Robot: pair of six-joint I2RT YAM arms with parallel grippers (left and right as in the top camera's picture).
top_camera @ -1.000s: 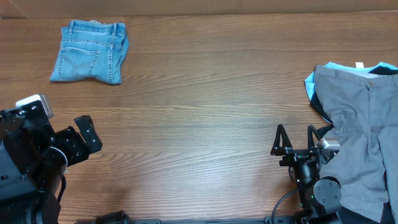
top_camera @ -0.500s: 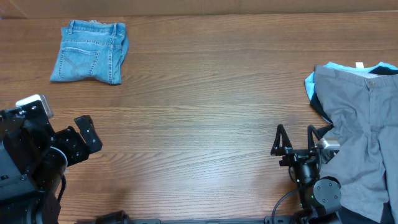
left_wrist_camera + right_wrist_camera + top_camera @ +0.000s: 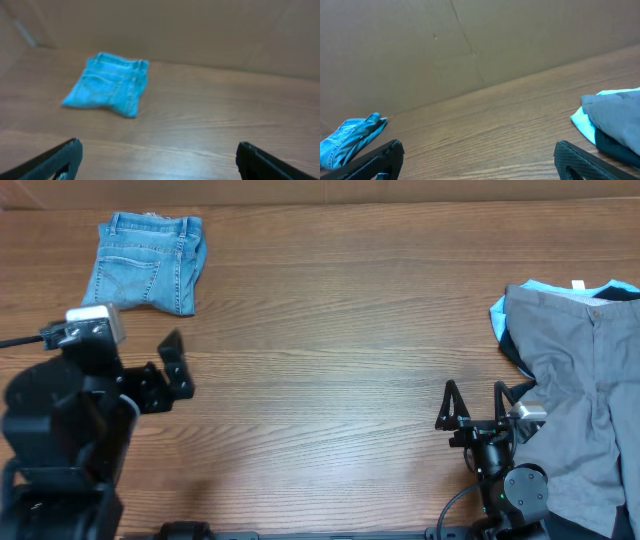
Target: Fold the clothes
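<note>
Overhead view: folded jeans [image 3: 145,275] lay at upper left. Grey trousers [image 3: 585,400], cut off by the right frame edge, hid most of a pale-blue piece [image 3: 530,288] and a dark piece [image 3: 512,348]. Left gripper [image 3: 157,155] and right gripper [image 3: 474,392] were empty, fingers spread apart.

You've got even, diffuse light overhead: sharp pic, no glare on the counter [image 3: 330,340], only faint shadows. Left wrist view's blurry thru-out, and the folded jeans [image 3: 109,86] look smeared. Right wrist view's crisper but dimmer.
</note>
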